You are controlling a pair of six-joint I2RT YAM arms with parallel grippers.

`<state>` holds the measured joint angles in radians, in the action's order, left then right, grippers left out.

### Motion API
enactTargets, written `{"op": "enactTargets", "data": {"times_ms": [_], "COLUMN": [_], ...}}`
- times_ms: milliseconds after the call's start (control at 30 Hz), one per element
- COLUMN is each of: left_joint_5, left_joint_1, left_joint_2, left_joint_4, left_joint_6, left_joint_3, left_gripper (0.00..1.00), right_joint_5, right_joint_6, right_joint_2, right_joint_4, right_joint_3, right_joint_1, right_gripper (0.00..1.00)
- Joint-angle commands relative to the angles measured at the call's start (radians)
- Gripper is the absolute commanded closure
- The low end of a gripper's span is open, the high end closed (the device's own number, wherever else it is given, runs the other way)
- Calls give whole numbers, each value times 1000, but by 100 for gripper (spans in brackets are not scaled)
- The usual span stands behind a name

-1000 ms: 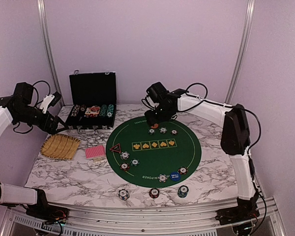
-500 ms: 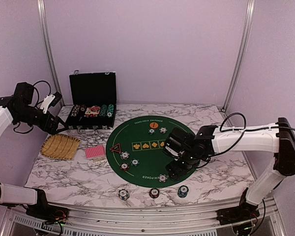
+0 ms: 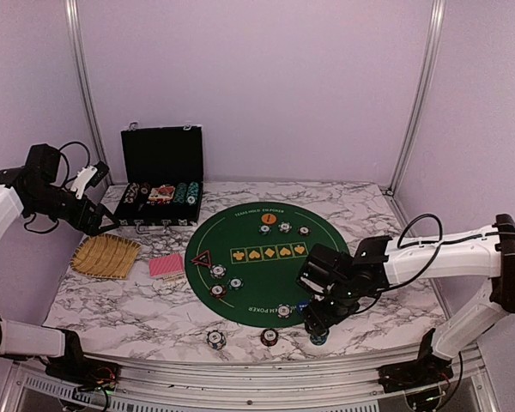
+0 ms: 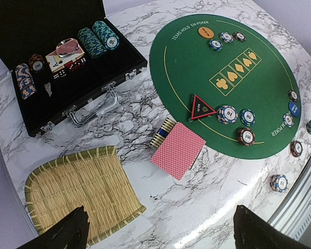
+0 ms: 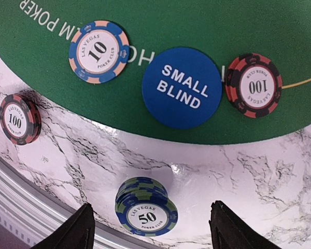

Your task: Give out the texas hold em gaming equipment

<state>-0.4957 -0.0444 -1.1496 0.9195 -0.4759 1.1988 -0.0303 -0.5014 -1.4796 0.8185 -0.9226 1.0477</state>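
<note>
Right wrist view: the right tool, spread and empty, straddles the stack of 50 chips on the marble counter, just off the green mat, seemingly lined up to lift it.

On the near edge of the green felt mat, a blue "SMALL BLIND" disc is seen, with a "10" chip to its left and a red-and-black "100" chip just to its right. On the marble table, a "100" stack is set to the left. Nearer, a blue-green "50" stack is framed, untouched, between the spread fingers of the right gripper.
</note>
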Motion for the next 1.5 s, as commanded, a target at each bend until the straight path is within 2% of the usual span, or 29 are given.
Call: {"op": "enactTargets", "data": {"times_ms": [0,500,700,1033,1300,1467], "left_joint_5": [2,5,4,8,9,11], "left_joint_1": [4,4,5,5,6,5], "left_joint_2": [-7,-9,-9,-8,-6,-6], "left_joint_4": [33,33,33,33,33,33], "left_joint_6": [-8,-9,-8,-10,-15,-17], "left_joint_3": [23,28,29,27,25,24], "left_gripper": [1,1,1,1,1,1], "right_joint_5": [20,60,55,50,50,41], "right_joint_6": [1,13,15,27,26,28], "right_joint_2": [-23,-51,-48,-38,-47,-56], "right_joint_4": [-40,-74,-67,-30,-31,-36], "right_joint_3": [8,51,42,3,8,28], "right_joint_1": [11,11,11,11,11,11], "right_gripper": [27,39,47,44,49,45]}}
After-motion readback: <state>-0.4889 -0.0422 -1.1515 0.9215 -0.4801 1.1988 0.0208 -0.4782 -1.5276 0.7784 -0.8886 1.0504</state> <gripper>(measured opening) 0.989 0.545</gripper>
